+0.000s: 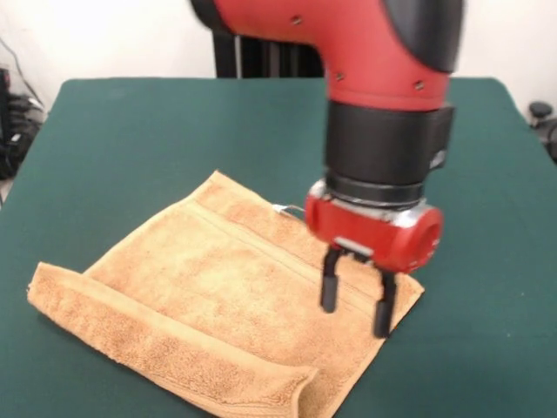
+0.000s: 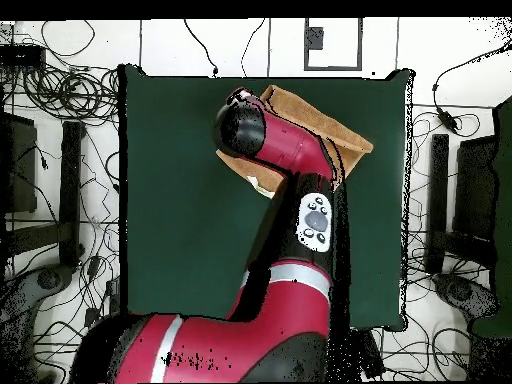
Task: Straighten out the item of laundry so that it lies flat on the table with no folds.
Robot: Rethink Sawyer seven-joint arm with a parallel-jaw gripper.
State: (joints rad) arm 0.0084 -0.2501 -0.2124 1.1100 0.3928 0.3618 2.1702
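The orange-tan towel (image 1: 218,296) lies on the dark green table (image 1: 165,131) near its front edge. A long strip along the towel's near edge (image 1: 165,348) is folded over onto the top. A small white loop tag (image 1: 287,209) sticks out of its far edge. My gripper (image 1: 355,317) is open and empty, its black fingers (image 1: 329,283) pointing down over the towel's right corner. They do not touch it. In the overhead view the arm covers the gripper and much of the towel (image 2: 325,122), which lies near the table's (image 2: 180,200) top edge.
The towel's near corner reaches the bottom of the front view. Cables and equipment (image 2: 60,100) crowd the floor around the table on both sides. Green tabletop surrounds the towel to the left, right and back.
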